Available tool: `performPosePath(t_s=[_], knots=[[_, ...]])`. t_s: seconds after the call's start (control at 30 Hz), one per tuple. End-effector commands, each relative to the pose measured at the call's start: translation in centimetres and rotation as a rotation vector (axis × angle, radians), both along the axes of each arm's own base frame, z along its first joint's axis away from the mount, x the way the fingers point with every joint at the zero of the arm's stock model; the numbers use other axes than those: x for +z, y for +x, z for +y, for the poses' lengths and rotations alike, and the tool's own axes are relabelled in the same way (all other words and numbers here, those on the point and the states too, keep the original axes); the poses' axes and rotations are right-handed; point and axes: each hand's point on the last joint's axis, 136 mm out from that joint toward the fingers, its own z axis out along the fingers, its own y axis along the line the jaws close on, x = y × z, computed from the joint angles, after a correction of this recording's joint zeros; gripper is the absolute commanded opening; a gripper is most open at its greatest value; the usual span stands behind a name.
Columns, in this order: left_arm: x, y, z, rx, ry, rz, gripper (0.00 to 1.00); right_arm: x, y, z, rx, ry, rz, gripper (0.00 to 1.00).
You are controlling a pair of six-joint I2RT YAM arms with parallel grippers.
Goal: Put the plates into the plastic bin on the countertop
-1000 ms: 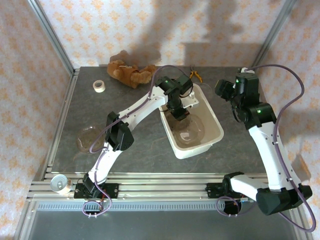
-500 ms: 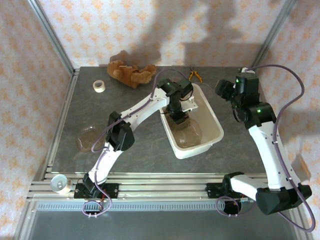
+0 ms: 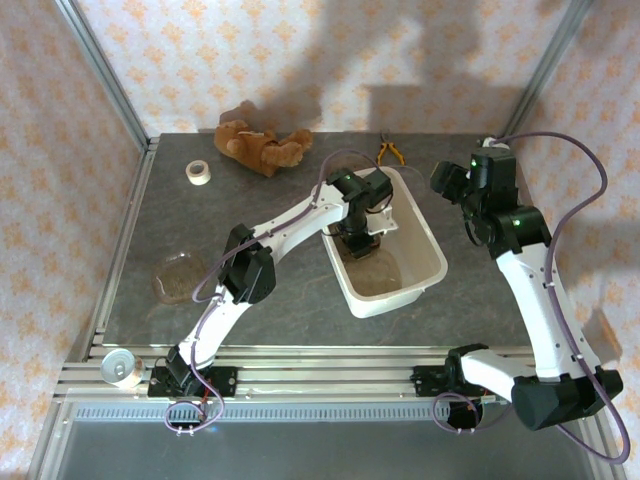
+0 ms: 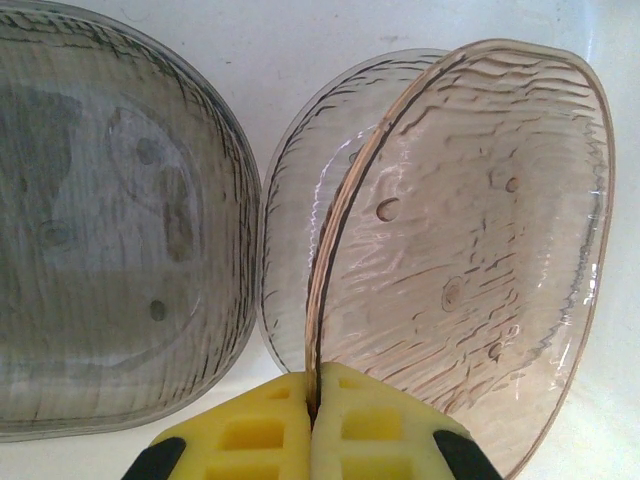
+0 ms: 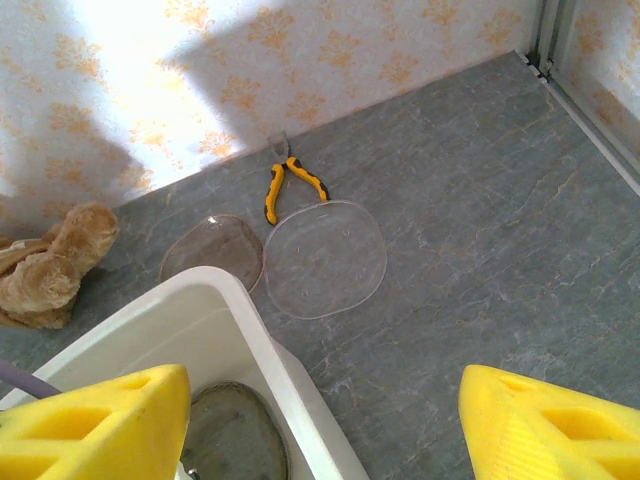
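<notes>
Plates, clear, shallow, thin-rimmed; six counted, listed front to back.

1. Near plate (image 3: 178,278): lies flat on the left of the countertop (image 3: 280,300), well apart from the plastic bin (image 3: 437,262). A tin can (image 3: 125,368) stands nearer, on the frame rail.
2. Plastic bin: white, mid-table, set at an angle. Contents:
   - flat plate (image 4: 110,230) on the bin floor;
   - held plate (image 4: 460,250), up on edge, its rim pinched between the yellow pads of the left gripper (image 4: 312,400), jaws closed tight on it;
   - second plate (image 4: 285,200), just behind the held one and overlapped by it; lying or leaning cannot be told.
3. Right gripper (image 5: 320,385): hangs off the bin's far right corner, jaws wide apart, holding nothing.
4. Beyond the bin, flat on the countertop: left plate (image 5: 212,250) and right plate (image 5: 325,258), side by side, edges about touching. Yellow-handled pliers (image 5: 290,185) lie just beyond them.
5. Far left: tape roll (image 3: 199,172); teddy bear (image 3: 260,145) by the back wall.
</notes>
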Motion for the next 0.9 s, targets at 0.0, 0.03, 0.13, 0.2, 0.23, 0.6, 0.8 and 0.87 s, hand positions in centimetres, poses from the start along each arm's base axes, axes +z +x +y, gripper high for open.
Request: performPosePath(t_s=[0.0, 0.03, 0.13, 0.2, 0.23, 0.6, 0.8, 0.87], knots=[[-1.9, -0.9, 0.9, -0.046, 0.085, 0.019, 0.00, 0.2, -0.5, -0.5, -0.022, 0.010, -0.013, 0.71], [-2.1, -1.0, 0.9, -0.050, 0.092, 0.018, 0.00, 0.2, -0.4, -0.4, -0.019, 0.010, -0.013, 0.71], [-2.1, -1.1, 0.9, -0.058, 0.096, 0.015, 0.00, 0.2, -0.3, -0.4, -0.019, 0.012, -0.012, 0.71], [-2.0, -1.2, 0.9, -0.063, 0.098, 0.011, 0.00, 0.1, -0.2, -0.4, -0.019, 0.012, -0.011, 0.71], [-2.0, -1.2, 0.9, -0.066, 0.101, 0.009, 0.00, 0.1, -0.2, -0.4, -0.018, 0.012, -0.011, 0.71], [-2.5, -2.1, 1.4, -0.082, 0.148, 0.007, 0.04, -0.3, -0.1, -0.5, -0.019, 0.016, -0.004, 0.71], [-2.7, -1.7, 1.6, -0.069, 0.173, -0.011, 0.11, -0.4, -0.1, -0.5, -0.019, 0.018, -0.003, 0.71], [-2.6, -1.5, 1.7, -0.064, 0.179, -0.021, 0.15, -0.4, -0.1, -0.5, -0.020, 0.019, -0.003, 0.71]])
